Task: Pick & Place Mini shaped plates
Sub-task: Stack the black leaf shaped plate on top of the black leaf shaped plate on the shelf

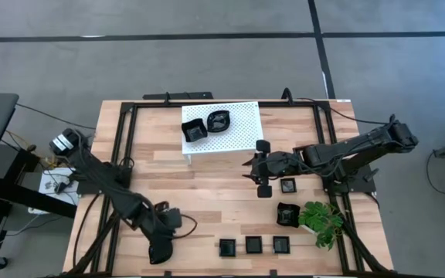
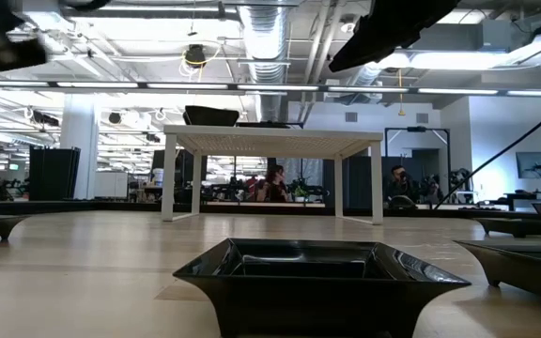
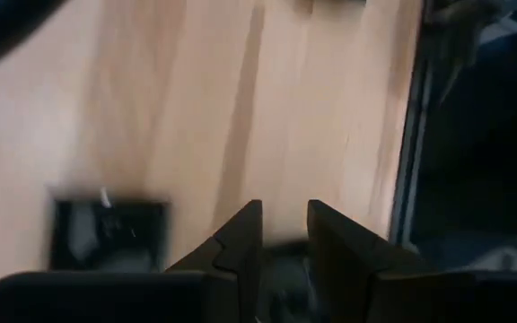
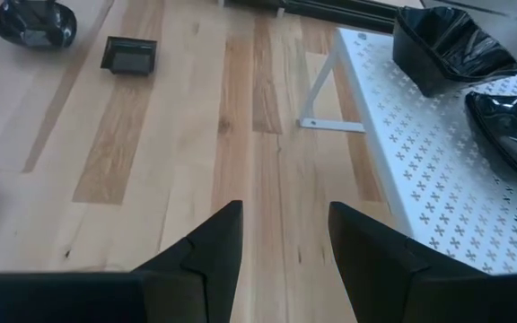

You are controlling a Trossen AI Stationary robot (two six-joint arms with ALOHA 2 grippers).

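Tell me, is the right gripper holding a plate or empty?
Empty. The right gripper has open fingers with only bare table between them, beside the white rack.

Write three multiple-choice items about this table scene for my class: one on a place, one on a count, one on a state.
1. Where on the table is the green plant?
A. left side
B. right side
C. centre

2. How many black dishes sit on the white rack?
A. two
B. four
C. none

3. How is the right gripper?
A. open and empty
B. shut on a dish
C. shut on a leaf

Key:
1 B, it stands by the right arm's side.
2 A, two are visible on top.
3 A, bare wood shows between its spread fingers.
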